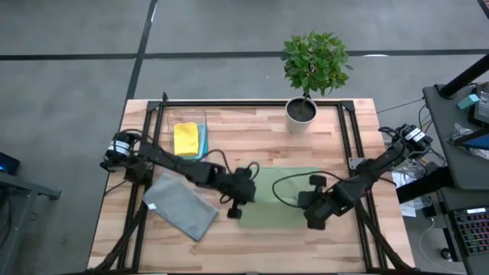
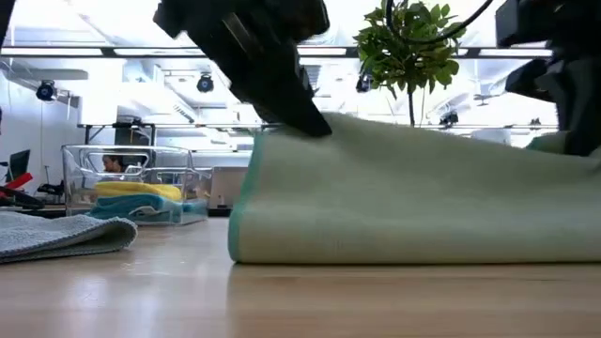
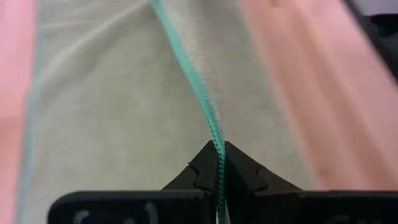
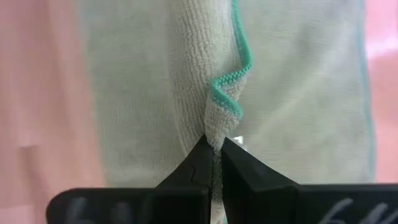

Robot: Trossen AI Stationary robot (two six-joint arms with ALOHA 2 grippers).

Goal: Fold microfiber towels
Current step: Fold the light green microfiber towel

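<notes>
left claw (image 1: 235, 208), right claw (image 1: 315, 221), pinching olive green towel (image 1: 284, 200)

Pale olive green towel (image 1: 286, 200) with teal stitched edge pinched between black left gripper (image 3: 219, 167) and black right gripper (image 4: 213, 151) jaws; grey towel (image 1: 180, 206) away from both; yellow towel (image 1: 186, 140) over teal and light blue ones in clear bin (image 2: 131, 178); light wood table (image 1: 229, 130)

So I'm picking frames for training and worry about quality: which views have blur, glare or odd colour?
Low view: bright ceiling lights behind, so the left hand is a dark silhouette above the green towel. Left wrist view: the table looks pink and the far cloth soft. Right wrist view: the same pink, but the weave is sharp. High view: evenly lit.
</notes>
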